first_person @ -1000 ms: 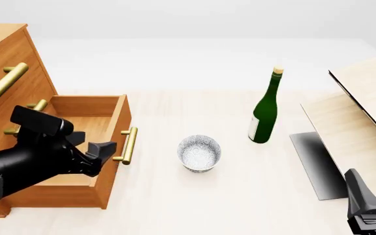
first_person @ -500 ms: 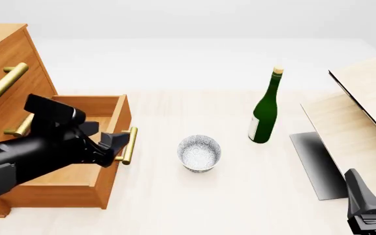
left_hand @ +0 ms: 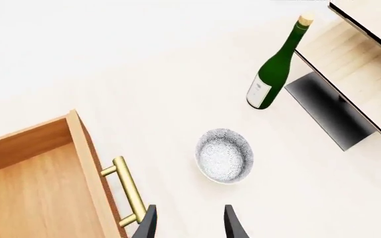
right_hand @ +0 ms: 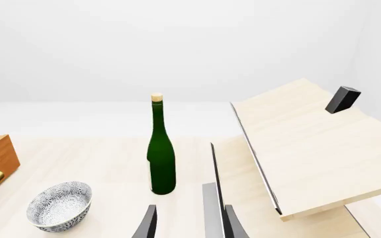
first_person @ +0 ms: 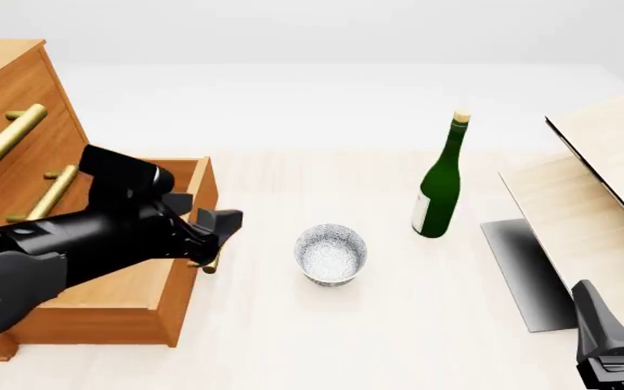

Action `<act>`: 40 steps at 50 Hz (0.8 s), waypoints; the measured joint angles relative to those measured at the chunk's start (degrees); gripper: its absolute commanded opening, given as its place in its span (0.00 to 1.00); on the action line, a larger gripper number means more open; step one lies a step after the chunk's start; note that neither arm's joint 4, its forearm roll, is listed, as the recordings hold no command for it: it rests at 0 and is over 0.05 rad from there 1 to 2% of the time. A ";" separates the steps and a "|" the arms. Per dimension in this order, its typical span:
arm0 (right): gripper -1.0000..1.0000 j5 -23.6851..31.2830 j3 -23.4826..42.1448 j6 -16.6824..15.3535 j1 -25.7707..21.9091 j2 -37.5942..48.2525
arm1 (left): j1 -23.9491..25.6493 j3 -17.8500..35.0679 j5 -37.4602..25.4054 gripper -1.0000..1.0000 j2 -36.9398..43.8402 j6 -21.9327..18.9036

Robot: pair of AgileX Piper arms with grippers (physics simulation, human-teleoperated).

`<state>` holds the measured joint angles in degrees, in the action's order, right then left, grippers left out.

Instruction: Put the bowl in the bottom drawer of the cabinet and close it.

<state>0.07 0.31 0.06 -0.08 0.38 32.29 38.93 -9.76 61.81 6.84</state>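
The white speckled bowl (first_person: pixel 331 253) stands upright on the pale table, in front of the cabinet (first_person: pixel 9 89). The bottom drawer (first_person: pixel 127 296) is pulled out and nothing lies inside it (left_hand: pixel 31 193). Its brass handle (left_hand: pixel 127 191) faces the bowl (left_hand: pixel 224 155). My left gripper (first_person: pixel 223 221) hovers open above the drawer's front edge, a short way left of the bowl and holding nothing (left_hand: pixel 189 225). Low at the near right, my right gripper (right_hand: pixel 189 225) is open and far from the bowl (right_hand: pixel 59 206). Only one of its fingers (first_person: pixel 600 329) shows in the front view.
A green bottle (first_person: pixel 440 183) stands upright behind and to the right of the bowl. Pale wood boards (first_person: pixel 604 187) slant up at the right over a dark base plate (first_person: pixel 523 272). The two upper drawers are shut, brass handles (first_person: pixel 9 134) sticking out.
My left arm has swung up and to the right, from low over the open drawer to its front edge, nearer the bowl. The bowl, bottle and right arm have not moved.
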 measured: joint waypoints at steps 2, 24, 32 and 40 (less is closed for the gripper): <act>1.00 0.00 0.00 0.00 0.00 0.00 | 0.24 0.28 0.17 1.00 0.42 0.23; 1.00 0.00 0.00 0.00 0.00 0.00 | 2.63 3.88 1.61 1.00 5.15 2.53; 1.00 0.00 0.00 0.00 0.00 0.00 | 3.30 5.72 1.73 1.00 7.06 3.26; 1.00 -0.13 -0.06 -0.02 -1.40 0.08 | 3.88 7.84 1.98 1.00 9.55 4.11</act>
<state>-0.06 0.25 0.05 -1.47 0.46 36.17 46.77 -7.78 71.36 10.95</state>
